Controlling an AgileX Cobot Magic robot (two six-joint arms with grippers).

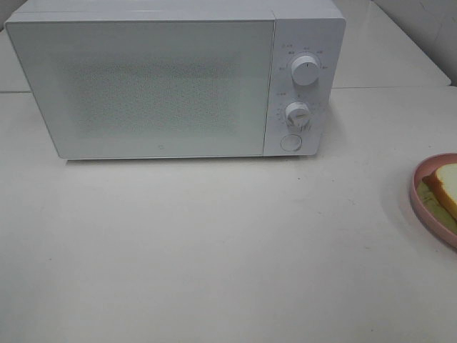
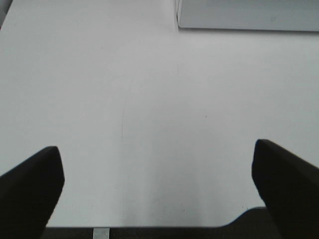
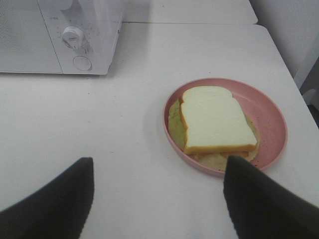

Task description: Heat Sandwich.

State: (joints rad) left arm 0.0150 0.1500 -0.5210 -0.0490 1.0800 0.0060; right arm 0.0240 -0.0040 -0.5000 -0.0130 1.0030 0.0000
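Exterior high view is showing the microwave (image 1: 175, 82) sitting shut on the white counter (image 1: 214, 250), with neither arm in frame. The sandwich (image 1: 444, 187) is lying on the pink plate (image 1: 428, 207), well off to the microwave's control-panel side and nearer the counter's front edge; only a sliver is showing in that view.

Right wrist view is giving the better look: sandwich (image 3: 215, 119) is sitting flat, top slice slightly offset over the greenish filling, plate (image 3: 271, 112) rim clear except where the pincer tip hides part of the near side. Right pincer (image 3: 159, 194) is standing wide and holding nothing, hovering short of the plate. Left pincer (image 2: 157, 186) is also spread wide and empty, facing bare counter with the microwave's lower corner (image 2: 249, 15) at the far end of its view.

My read: door is coming first, nothing started yet. The round button (image 1: 291, 142) under the two knobs (image 1: 305, 70) is probably the door release, though I'm not certain. Right arm is nearer to it.

For doing it well:
- pressing square on the button, not brushing the lower knob (image 1: 297, 114) just above it
- keeping the left arm out of the door swing
- then taking the plate by its rim rather than squeezing soft bread, keeping it level so the offset slice isn't sliding.
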